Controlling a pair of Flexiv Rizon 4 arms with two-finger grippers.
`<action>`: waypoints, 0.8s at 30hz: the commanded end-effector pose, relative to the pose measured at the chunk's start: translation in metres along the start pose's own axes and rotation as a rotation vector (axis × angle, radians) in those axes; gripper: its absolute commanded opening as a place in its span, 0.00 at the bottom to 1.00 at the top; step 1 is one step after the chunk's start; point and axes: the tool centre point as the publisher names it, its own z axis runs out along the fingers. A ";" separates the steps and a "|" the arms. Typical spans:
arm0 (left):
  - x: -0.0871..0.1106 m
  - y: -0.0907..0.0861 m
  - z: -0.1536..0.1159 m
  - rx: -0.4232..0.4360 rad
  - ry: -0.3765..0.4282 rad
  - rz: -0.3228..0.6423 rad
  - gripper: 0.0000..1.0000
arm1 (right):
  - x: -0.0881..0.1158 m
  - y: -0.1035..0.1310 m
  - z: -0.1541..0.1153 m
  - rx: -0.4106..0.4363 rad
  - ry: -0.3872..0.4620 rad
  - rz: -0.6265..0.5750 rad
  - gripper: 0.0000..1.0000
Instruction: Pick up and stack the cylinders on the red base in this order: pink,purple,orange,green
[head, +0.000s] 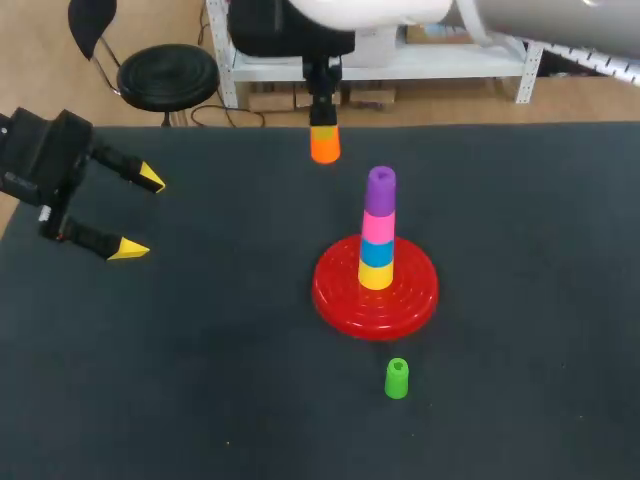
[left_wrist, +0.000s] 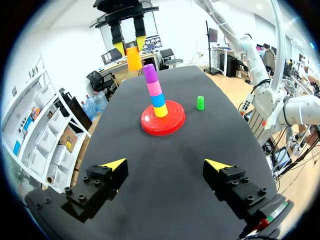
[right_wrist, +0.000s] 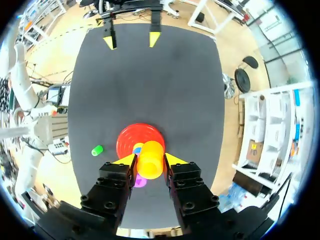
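Step in hand, by my read: orange is third of four, w/ pink and purple already on and green not yet picked. Dark tabletop (head: 200, 380) carries everything. Left tool (head: 140, 215) hangs over its left side, fingers spread wide, nothing between them, well apart from the work. Right tool (right_wrist: 150, 160) is clamped on the orange cylinder (head: 325, 147), a yellow tip on each side, held above the tabletop behind and to the left of the stack. Red base (head: 340, 295) is a round ribbed disc near the middle. On it the column reads, bottom up, yellow ring (head: 376, 275), blue ring (head: 377, 252), pink cylinder (head: 378, 226), purple cylinder (head: 381, 190), standing approx upright. Next move prob. calls for centring orange over the purple top, lowering straight so the column isn't knocked, then opening. Orange cyl. looks short, smooth, slightly tapered plastic w/ a hollow open end. Green cylinder (head: 397, 379) is the smallest; it stands alone in front of the base, near but not touching.
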 end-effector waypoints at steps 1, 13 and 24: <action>0.001 -0.001 0.000 -0.003 -0.004 0.004 1.00 | 0.026 0.001 0.004 0.013 -0.033 0.051 0.00; 0.001 -0.001 0.000 -0.003 -0.004 0.004 1.00 | 0.064 -0.005 0.000 0.041 -0.034 0.151 0.00; 0.001 -0.001 0.000 -0.003 -0.004 0.004 1.00 | 0.075 0.016 -0.002 0.045 -0.030 0.154 0.00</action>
